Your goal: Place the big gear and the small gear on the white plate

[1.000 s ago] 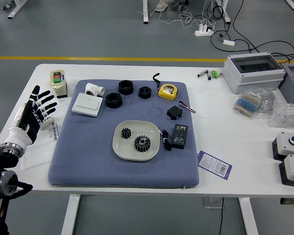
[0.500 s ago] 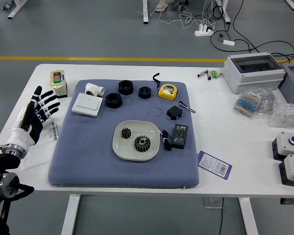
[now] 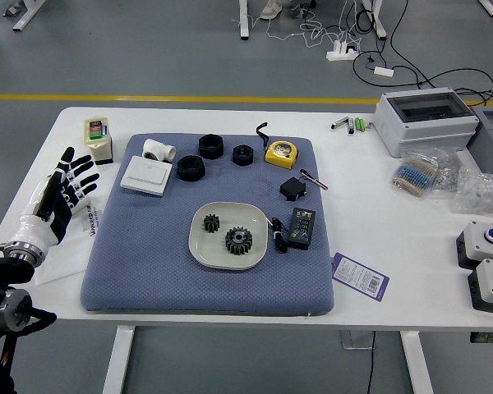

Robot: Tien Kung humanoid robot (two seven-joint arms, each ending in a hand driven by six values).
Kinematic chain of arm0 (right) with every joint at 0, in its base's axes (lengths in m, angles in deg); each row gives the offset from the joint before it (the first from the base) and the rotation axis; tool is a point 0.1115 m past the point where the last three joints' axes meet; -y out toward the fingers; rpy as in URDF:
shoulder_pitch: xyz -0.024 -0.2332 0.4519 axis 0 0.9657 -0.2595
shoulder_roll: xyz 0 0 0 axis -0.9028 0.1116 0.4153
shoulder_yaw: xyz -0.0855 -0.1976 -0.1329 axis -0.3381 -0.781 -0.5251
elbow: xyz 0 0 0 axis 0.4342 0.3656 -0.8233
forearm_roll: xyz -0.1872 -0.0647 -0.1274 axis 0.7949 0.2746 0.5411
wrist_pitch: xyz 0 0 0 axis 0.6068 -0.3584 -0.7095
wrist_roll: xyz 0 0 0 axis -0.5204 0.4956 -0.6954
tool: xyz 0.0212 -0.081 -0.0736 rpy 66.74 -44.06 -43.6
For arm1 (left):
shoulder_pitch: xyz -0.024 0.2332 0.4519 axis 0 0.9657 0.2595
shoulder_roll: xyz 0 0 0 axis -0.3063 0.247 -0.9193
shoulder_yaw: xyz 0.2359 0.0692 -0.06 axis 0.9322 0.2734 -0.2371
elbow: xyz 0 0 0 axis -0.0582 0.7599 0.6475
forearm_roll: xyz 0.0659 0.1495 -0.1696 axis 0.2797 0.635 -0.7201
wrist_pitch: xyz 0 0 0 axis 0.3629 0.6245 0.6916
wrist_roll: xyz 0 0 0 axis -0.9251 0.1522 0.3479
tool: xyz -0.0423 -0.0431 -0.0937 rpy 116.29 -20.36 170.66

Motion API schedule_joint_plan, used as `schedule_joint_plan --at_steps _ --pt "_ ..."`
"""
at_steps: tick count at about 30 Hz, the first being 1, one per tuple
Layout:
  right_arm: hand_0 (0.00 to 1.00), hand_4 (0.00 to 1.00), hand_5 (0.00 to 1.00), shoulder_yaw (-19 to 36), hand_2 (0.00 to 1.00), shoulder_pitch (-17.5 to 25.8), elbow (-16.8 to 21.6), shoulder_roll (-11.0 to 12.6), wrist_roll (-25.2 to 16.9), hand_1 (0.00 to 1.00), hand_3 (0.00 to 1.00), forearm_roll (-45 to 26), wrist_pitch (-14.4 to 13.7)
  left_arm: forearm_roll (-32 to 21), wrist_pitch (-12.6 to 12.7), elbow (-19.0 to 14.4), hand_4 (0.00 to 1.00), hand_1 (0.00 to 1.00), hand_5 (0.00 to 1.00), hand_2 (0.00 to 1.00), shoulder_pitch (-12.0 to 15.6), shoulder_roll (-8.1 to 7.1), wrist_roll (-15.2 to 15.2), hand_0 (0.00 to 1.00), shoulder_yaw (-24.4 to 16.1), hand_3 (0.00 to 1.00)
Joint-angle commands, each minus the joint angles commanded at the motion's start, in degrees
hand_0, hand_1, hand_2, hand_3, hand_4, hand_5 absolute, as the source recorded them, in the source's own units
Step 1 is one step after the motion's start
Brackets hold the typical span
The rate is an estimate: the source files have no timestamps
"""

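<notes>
Since the earlier frames, our left hand (image 3: 59,207) has shifted slightly toward the mat (image 3: 156,271), while the gears look unmoved. Its fingers (image 3: 67,155) are extended and apart, holding nothing, above the left edge of the table (image 3: 361,197); we judge it is kept there so as not to knock what is set down. The small gear (image 3: 211,223) lies near the far left corner of the white plate (image 3: 205,253), the big gear (image 3: 231,238) toward its right edge, apart, probably so each rests flat within the rim. The placing seems done, leaving only the arm to rest. We count two gears, one plate, one mat, and, toward the mat's far edge, three black rings (image 3: 191,171) and one tape measure (image 3: 280,154).
</notes>
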Motion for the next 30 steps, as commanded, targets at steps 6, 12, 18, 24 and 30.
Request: schedule_joint_plan --at_steps 6,12,18,24,30 --pt "0.621 0.758 0.717 0.09 0.726 -0.09 0.00 0.04 0.06 0.627 0.548 0.06 0.01 0.77 -0.35 0.66 0.925 0.891 0.865 0.908 -0.21 -0.15 1.08 0.887 0.24 0.802" --pt "0.621 0.759 0.719 0.12 0.726 -0.26 -0.02 0.09 0.04 0.626 0.548 -0.06 0.02 4.92 -0.07 0.67 0.929 0.920 0.867 0.909 -1.12 -2.30 1.60 0.913 4.43 0.803" --pt "0.620 0.760 0.719 0.24 0.725 -0.53 -0.02 0.16 -0.02 0.626 0.548 -0.12 -0.02 13.77 1.23 0.11 0.930 0.923 0.870 0.908 -3.07 -4.13 0.36 0.918 7.90 0.802" --pt "0.621 0.761 0.720 0.44 0.725 -0.75 -0.01 0.27 -0.05 0.627 0.548 -0.02 0.00 22.15 3.72 0.15 0.927 0.921 0.865 0.899 -4.65 -5.80 -2.80 0.915 11.77 0.800" --pt "0.620 0.761 0.720 0.31 0.725 -0.79 0.02 0.26 -0.01 0.626 0.548 -0.20 0.03 30.31 6.02 1.28 0.908 0.835 0.833 0.837 -6.81 -7.63 -6.10 0.834 16.72 0.784"
